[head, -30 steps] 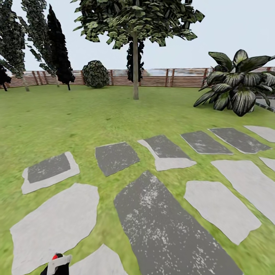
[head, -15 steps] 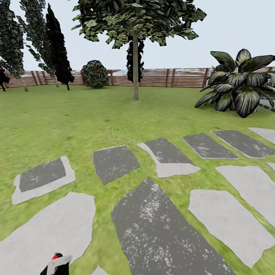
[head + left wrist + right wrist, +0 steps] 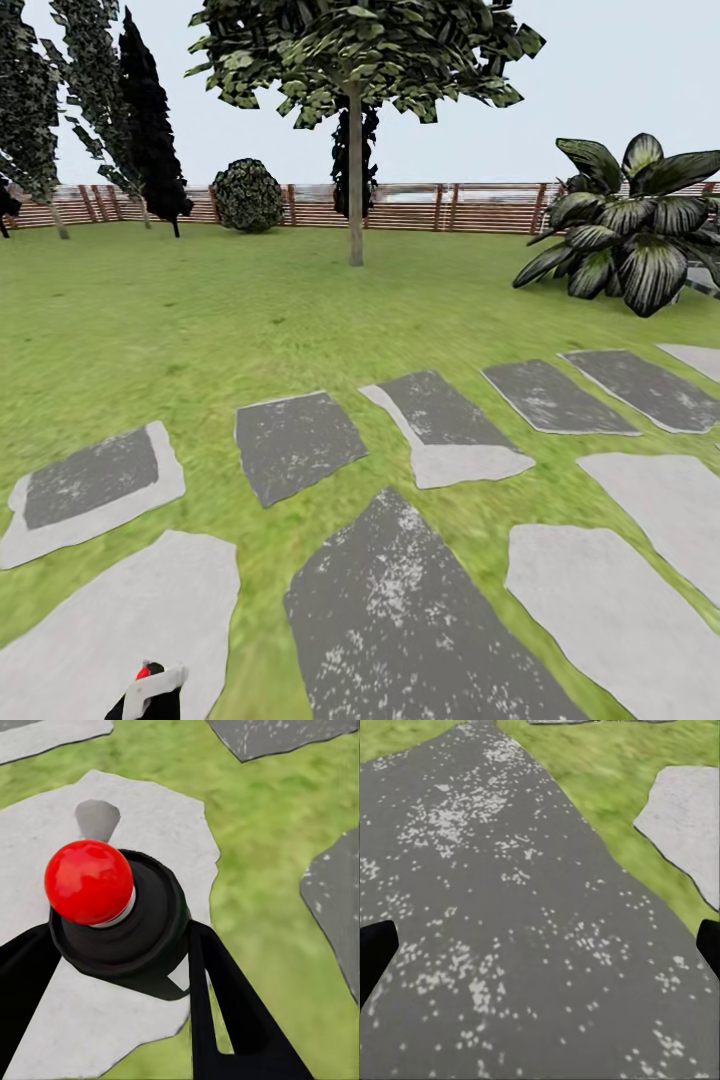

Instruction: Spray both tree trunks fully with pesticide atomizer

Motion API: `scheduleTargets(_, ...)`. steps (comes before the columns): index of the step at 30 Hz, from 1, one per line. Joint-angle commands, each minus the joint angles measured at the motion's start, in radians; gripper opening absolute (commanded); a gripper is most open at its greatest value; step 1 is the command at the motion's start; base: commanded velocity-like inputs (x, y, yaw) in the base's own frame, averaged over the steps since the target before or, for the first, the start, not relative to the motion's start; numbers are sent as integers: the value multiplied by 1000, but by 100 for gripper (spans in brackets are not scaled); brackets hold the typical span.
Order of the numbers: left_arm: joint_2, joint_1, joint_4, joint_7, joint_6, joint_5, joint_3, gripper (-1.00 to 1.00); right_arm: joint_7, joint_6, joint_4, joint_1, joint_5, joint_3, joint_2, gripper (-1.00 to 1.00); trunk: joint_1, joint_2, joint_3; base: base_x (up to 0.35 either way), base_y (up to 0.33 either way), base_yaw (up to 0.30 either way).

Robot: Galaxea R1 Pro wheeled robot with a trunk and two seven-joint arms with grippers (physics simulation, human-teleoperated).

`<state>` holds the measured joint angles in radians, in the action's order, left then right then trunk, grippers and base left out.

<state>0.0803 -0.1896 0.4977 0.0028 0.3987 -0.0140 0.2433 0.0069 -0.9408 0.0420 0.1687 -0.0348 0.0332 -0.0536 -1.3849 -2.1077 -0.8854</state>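
While clamped, atomizer between jaws.

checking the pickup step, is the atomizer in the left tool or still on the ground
In the left tool: its dark fingers flank the pesticide atomizer, red top showing, with stone and grass beneath.

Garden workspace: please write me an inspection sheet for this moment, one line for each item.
Surface: grass lawn with dark and pale stepping slabs.
Job's things: pesticide atomizer, red top, in the left gripper; one tree, trunk far ahead.
Clutter: nothing seen.
Grippers: left shut on the atomizer; right gripper open, fingertips wide apart over a dark slab.
Cables: nothing seen.
Surroundings: slat fence, round bush, broad-leaved plant, dark columnar trees.
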Motion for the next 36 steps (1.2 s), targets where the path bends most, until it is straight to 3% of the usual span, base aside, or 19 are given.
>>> scheduleTargets(1,0,-1,-1,0,3,-1,1,-100,1,-3,-1,0,-4,4,0,100,0,0,-1,340,0,0)
scheduleTargets(36,1,0,-1,0,3,-1,1,-100,1,-3,-1,0,-4,4,0,100,0,0,-1,340,0,0)
